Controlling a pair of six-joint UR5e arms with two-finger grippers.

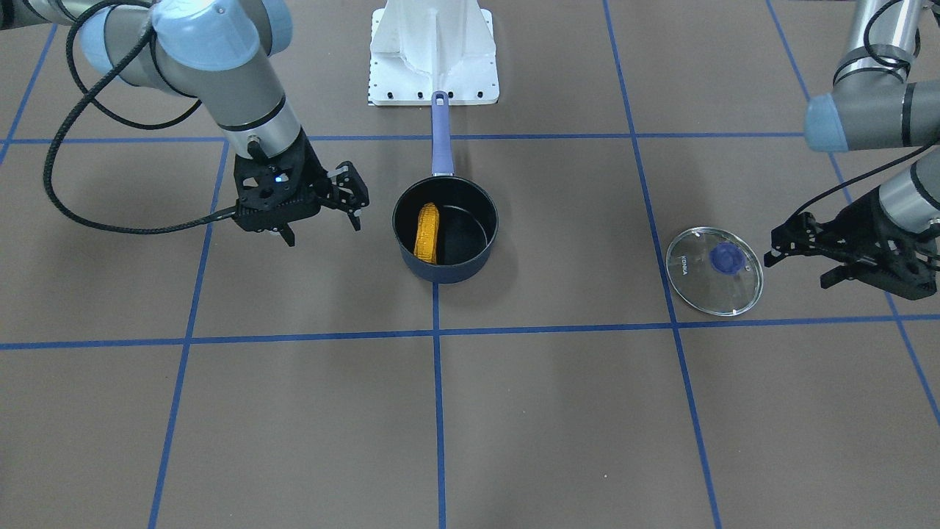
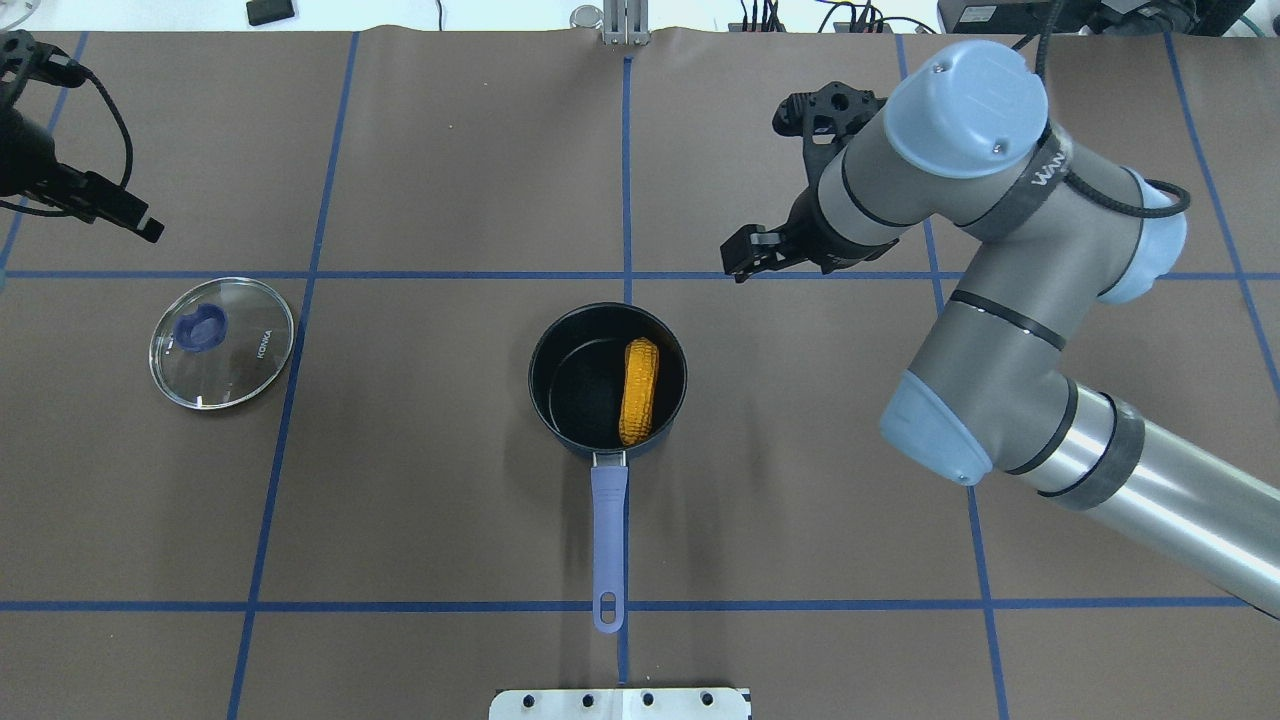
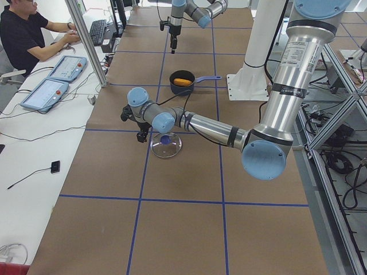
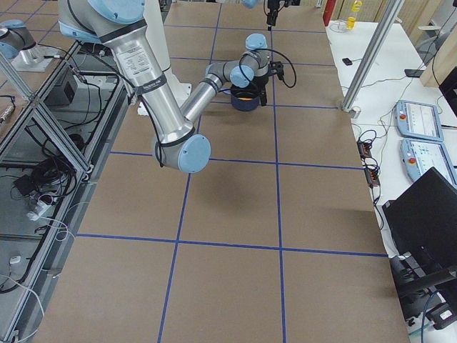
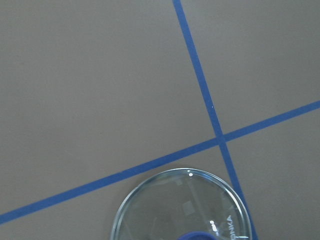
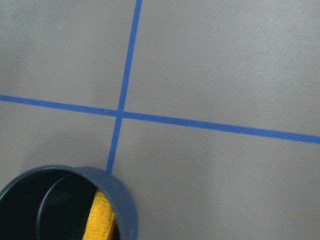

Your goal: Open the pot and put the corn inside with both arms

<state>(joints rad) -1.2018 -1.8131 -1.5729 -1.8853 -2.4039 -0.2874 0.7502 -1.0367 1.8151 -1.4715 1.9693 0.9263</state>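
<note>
Corn [image 1: 427, 234] lies on the black floor of the pot [image 1: 449, 273], along the wall nearest the right gripper [image 1: 323, 231]; in the front-facing view the pot stands uncovered on the brown table [image 1: 558, 411], its handle [image 1: 440, 136] pointing at the robot's white base [image 1: 433, 66]. The right gripper hangs beside the pot, apart from it, jaws spread and holding nothing. Well off on the robot's left, the glass lid [image 1: 714, 270] lies flat with its blue knob [image 1: 727, 257] up, and the left gripper [image 1: 797, 270] sits just beside it, jaws spread and empty. From overhead the cob runs roughly parallel to the handle, on the right-hand side of the pot, and the lid sits alone on the left. Both side views show the pot, the left one with yellow inside; from the robot's right, the near arm partly hides it. On the left wrist camera only part of the lid shows, next to a crossing of blue tape lines [image 5: 220, 137]. The right wrist camera catches the pot's rim at lower left, with a strip of corn within.
</note>
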